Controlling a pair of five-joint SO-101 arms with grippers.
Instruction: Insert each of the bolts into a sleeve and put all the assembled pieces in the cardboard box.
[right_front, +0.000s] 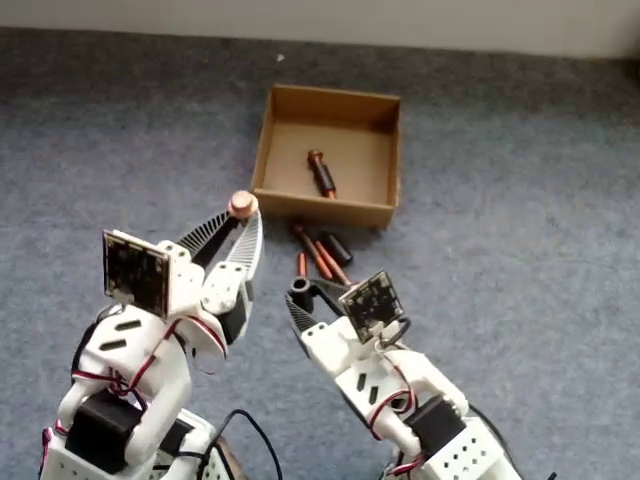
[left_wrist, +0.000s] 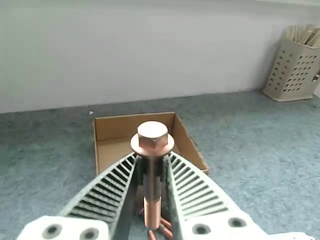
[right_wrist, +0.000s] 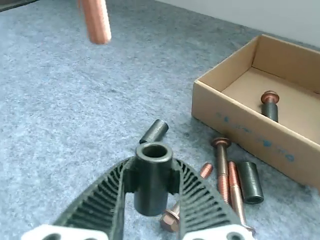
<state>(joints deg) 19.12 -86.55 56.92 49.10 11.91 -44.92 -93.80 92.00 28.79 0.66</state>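
Copper bolt (left_wrist: 152, 140) upright, clamped in left hand (left_wrist: 152, 160); blk sleeve (right_wrist: 151, 182) gripped in right hand (right_wrist: 152, 167), bore up.

Grey carpet (right_front: 520, 250) meets a pale wall (left_wrist: 150, 50), perforated beige holder (left_wrist: 295, 62) nearby.

surface (right_front: 540, 220): grey carpet | box (right_front: 322, 208): open, on surface | bolts (right_front: 318, 255): three loose, just beside box's outer wall | sleeve (right_front: 335, 246): lying among bolts, near box | second sleeve (right_wrist: 154, 131): lying farther from box
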